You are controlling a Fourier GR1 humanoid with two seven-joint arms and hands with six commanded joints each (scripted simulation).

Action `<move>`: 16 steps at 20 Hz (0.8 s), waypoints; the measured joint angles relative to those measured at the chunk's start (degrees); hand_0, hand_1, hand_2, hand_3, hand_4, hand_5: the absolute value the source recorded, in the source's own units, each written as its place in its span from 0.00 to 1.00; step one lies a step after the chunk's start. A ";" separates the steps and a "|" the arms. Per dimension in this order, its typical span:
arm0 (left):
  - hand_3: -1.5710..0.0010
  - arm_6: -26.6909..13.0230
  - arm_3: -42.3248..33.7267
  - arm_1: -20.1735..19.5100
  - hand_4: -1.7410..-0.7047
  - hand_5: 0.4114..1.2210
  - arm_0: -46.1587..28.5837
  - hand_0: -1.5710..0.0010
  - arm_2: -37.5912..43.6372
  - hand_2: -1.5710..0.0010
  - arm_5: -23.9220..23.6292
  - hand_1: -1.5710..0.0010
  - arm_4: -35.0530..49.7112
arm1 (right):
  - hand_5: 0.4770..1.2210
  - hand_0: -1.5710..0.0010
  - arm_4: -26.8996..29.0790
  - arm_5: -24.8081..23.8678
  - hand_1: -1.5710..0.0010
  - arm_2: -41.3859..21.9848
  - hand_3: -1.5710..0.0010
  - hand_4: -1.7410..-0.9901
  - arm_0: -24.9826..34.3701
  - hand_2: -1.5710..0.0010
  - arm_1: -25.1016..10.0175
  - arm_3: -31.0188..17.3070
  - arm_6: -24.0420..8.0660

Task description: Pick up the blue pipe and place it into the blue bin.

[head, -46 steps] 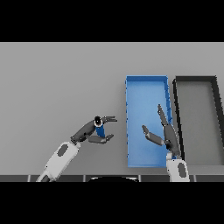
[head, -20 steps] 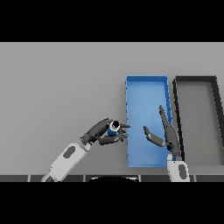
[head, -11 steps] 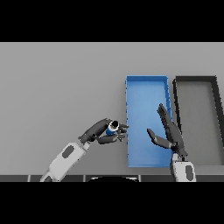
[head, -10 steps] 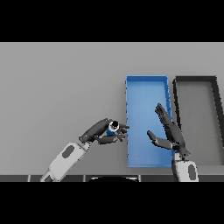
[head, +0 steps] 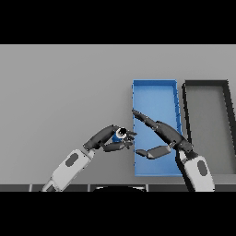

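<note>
Left arm: enters from the lower edge at the left and reaches up and to the right across the grey bench (head: 64, 92).
Left hand (head: 105, 139): dark, fingers and thumb curled round the blue pipe, just left of the blue bin's near-left wall.
Blue pipe (head: 118, 135): short blue cylinder with a pale open end facing up and right; pinched in the left hand, beside the bin's left wall and not inside it. Whether it is clear of the bench surface cannot be told.
Right arm: enters from the lower edge at the right, its white forearm crossing the bin's near-right corner.
Right hand (head: 167, 136): fingers straight and spread from the thumb, holding nothing; it lies over the near half of the bin, fingers pointing up and left toward the bin's left wall, thumb pointing left below them.
Blue bin (head: 154, 83): long, shallow, rectangular tray, its long sides running away from the robot; the visible far half of its floor is bare.
Dark bin (head: 205, 83): black-rimmed tray with a grey floor, just right of the blue bin and parallel to it, cut by the right edge of the view.
</note>
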State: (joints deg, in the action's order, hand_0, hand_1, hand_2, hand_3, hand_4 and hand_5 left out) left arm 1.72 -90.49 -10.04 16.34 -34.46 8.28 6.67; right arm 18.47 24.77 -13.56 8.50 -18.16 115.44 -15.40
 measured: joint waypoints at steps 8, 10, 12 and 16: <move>0.02 1.21 1.41 0.31 0.00 1.00 0.74 0.00 0.35 0.00 2.25 0.00 1.63 | 0.07 1.00 -2.18 2.56 1.00 -6.73 1.00 0.69 10.56 1.00 5.02 -5.14 -5.97; 0.02 1.15 0.63 -0.03 0.00 1.00 0.29 0.00 0.01 0.00 2.08 0.00 1.17 | 0.05 1.00 -3.49 2.91 1.00 -7.88 1.00 0.70 12.73 1.00 6.87 -7.35 -6.07; 0.02 1.73 1.29 -0.73 0.00 1.00 0.41 0.00 -0.04 0.00 1.92 0.00 -0.26 | 0.04 1.00 -3.39 3.47 0.99 -7.92 1.00 0.69 15.14 0.98 8.34 -9.85 -5.63; 0.48 -2.37 0.78 -2.28 0.18 1.00 1.82 0.37 -1.20 0.46 2.70 0.44 -2.34 | 0.04 0.66 -2.32 5.42 0.66 -8.37 0.72 0.51 19.21 0.66 9.60 -12.55 -6.69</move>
State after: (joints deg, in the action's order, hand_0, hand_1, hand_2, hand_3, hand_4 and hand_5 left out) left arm -0.65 -89.71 -12.31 18.16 -35.65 10.98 4.33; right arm 16.15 30.18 -21.93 27.72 -8.56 102.89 -22.09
